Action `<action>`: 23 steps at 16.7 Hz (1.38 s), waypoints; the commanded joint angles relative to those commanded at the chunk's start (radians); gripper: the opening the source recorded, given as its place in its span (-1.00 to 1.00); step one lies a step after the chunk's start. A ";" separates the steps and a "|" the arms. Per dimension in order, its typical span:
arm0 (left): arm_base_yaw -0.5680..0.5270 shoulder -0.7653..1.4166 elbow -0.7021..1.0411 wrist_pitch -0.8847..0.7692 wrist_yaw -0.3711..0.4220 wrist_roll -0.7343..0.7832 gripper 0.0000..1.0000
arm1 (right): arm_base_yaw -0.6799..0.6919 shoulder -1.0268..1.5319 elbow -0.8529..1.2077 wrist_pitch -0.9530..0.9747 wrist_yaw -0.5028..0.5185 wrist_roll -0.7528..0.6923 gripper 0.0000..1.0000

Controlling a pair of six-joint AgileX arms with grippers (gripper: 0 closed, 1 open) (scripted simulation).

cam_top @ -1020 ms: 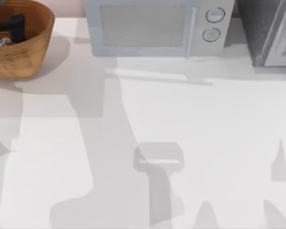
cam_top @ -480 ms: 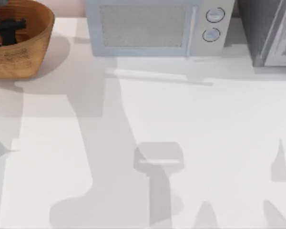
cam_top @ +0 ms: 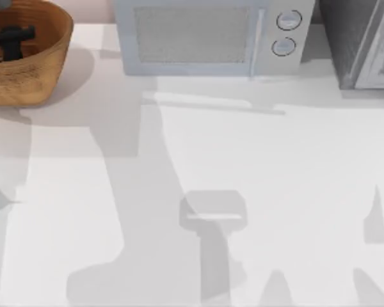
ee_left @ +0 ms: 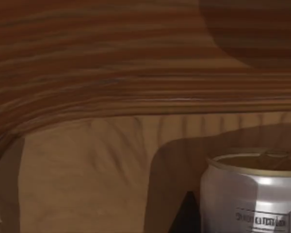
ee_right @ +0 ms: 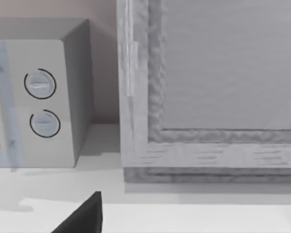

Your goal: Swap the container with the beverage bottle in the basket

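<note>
The basket [cam_top: 32,80], a round orange-brown wicker bowl, stands at the table's far left corner. My left gripper [cam_top: 10,37] reaches down inside it as a dark shape. In the left wrist view the basket's ribbed inner wall [ee_left: 111,73] is very close. The beverage bottle [ee_left: 254,194], a pale can-like cylinder with a dull gold top, stands upright on the basket floor, right beside a dark part of my left gripper [ee_left: 186,216]. The container is out of view. A dark corner of my right gripper [ee_right: 85,216] faces the appliances at the back right.
A grey microwave [cam_top: 208,35] with two round knobs stands along the back edge. A grey cabinet-like box [cam_top: 361,41] sits at the back right. Arm shadows fall across the white table [cam_top: 275,173].
My left gripper has shifted slightly down and to the left inside the basket. A small pale object seen below it in the basket one second ago is now covered.
</note>
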 joint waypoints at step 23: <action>-0.040 -1.303 -1.256 0.497 -0.157 -0.093 -1.00 | 0.000 0.000 0.000 0.000 0.000 0.000 1.00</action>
